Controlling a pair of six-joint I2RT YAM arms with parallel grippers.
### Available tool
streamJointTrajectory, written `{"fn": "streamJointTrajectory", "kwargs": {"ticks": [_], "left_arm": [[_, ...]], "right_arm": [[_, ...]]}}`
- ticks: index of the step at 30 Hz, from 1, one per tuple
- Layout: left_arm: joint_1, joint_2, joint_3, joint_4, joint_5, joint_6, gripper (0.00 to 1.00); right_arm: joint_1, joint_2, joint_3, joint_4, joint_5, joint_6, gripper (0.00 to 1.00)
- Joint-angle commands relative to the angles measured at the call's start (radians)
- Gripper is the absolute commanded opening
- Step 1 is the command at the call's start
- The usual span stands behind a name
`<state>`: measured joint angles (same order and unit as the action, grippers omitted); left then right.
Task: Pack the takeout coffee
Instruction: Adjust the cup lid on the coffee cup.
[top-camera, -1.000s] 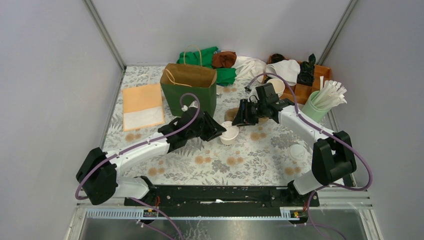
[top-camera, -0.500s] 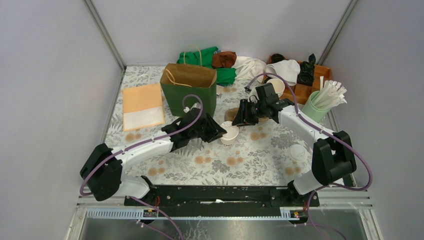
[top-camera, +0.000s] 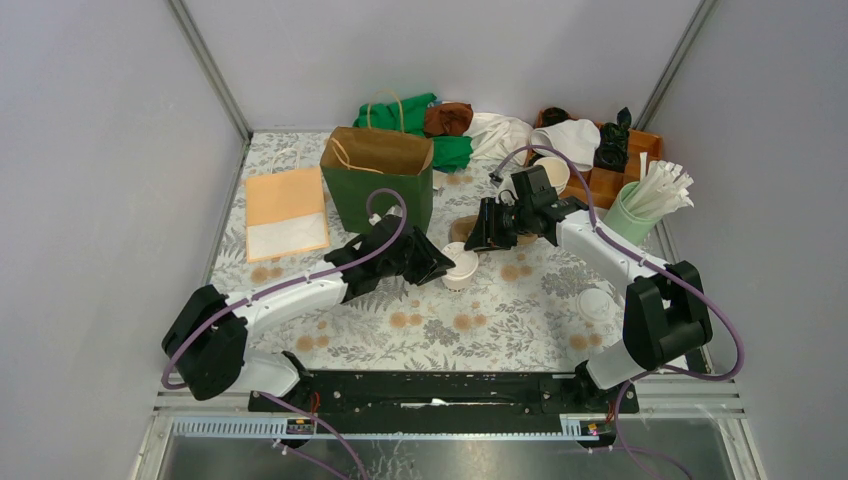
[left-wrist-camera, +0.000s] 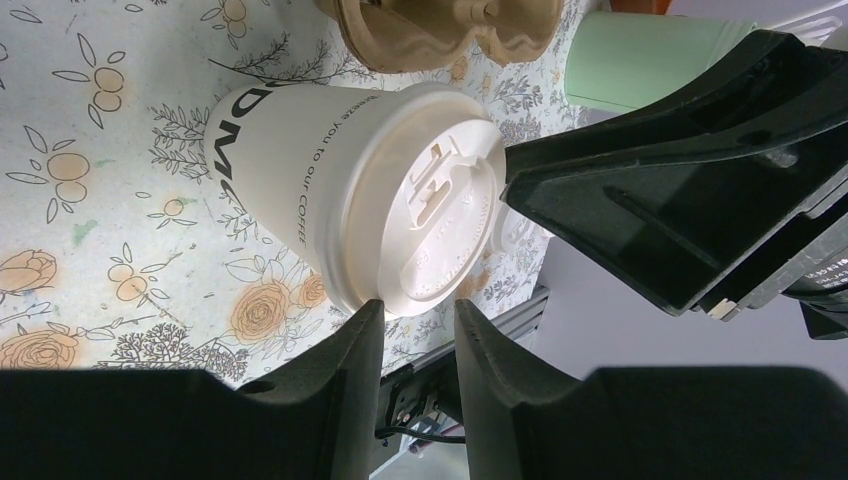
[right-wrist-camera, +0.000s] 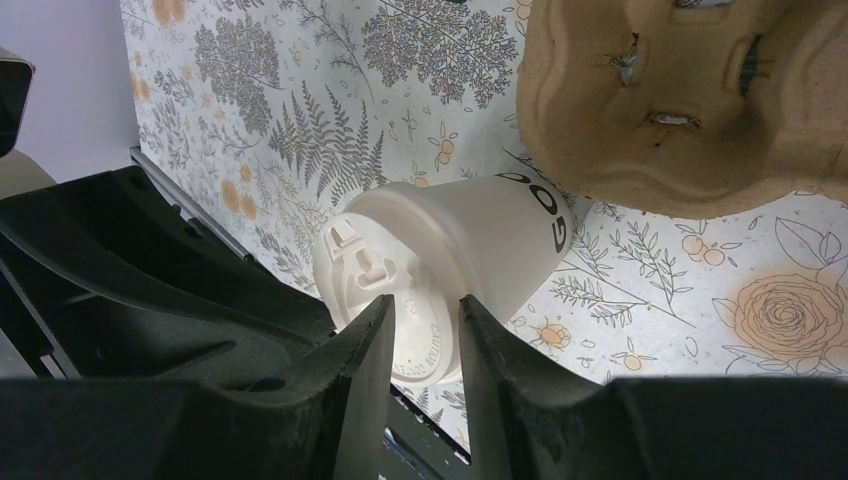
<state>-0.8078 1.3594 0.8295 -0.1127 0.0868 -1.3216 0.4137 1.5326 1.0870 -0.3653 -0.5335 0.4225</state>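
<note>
Left wrist: left tool (left-wrist-camera: 420, 312) ajar, nothing btwn, hides part of takeout coffee (left-wrist-camera: 340, 190) lid rim; right tool (right-wrist-camera: 427, 305) same.

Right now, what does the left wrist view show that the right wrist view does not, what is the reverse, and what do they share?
Only the left wrist view: a pale green cup at the top, and small print ending in COFFEE down the side of the takeout coffee. Only the right wrist view: the slits cut into the brown pulp cup carrier. Both: the lidded takeout coffee, the carrier near it, and the floral table cover.
</note>
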Motion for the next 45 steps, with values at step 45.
{"fn": "streamJointTrajectory", "kwargs": {"ticks": [45], "left_arm": [[0.002, 0.115, -0.030, -0.052, -0.013, 0.078, 0.37]], "right_arm": [[0.023, 0.021, -0.079, -0.071, 0.067, -0.039, 0.32]]}}
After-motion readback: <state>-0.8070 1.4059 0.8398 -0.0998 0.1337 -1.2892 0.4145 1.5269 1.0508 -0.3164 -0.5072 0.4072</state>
